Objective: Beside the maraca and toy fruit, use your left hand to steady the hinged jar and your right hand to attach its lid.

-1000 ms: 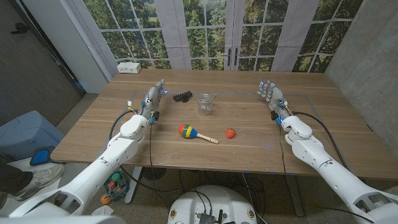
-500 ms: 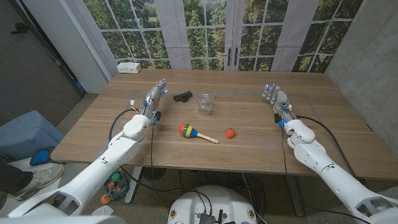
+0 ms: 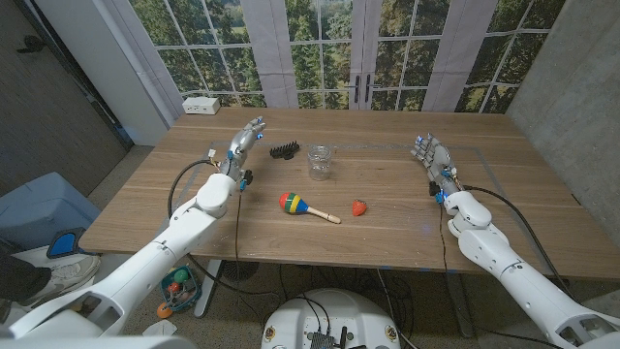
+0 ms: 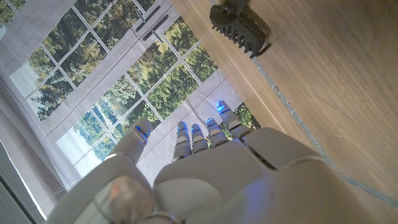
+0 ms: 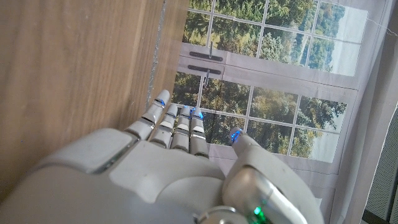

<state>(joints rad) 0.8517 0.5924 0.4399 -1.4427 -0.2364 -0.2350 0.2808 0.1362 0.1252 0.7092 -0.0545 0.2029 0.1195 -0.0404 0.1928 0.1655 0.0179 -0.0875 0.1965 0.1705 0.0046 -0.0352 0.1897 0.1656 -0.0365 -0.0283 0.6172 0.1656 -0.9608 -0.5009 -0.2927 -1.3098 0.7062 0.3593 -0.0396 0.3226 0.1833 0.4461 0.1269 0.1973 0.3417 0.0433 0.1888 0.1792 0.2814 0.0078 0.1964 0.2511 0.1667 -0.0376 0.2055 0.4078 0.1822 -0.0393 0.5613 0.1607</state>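
Both hands are seen empty with fingers extended: the left hand (image 3: 246, 138) near the black comb-like clip (image 3: 283, 150), the right hand (image 3: 429, 155) well apart at the far side. Between them the hinged jar (image 3: 320, 161) stands upright behind the maraca (image 3: 294, 205) and toy strawberry (image 3: 359, 207). The clip's teeth (image 4: 241, 29) are resolved best from the left wrist.

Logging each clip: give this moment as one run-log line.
left hand: empty, left of jar | right hand: empty, far right | jar: untouched | maraca, toy fruit: nearer
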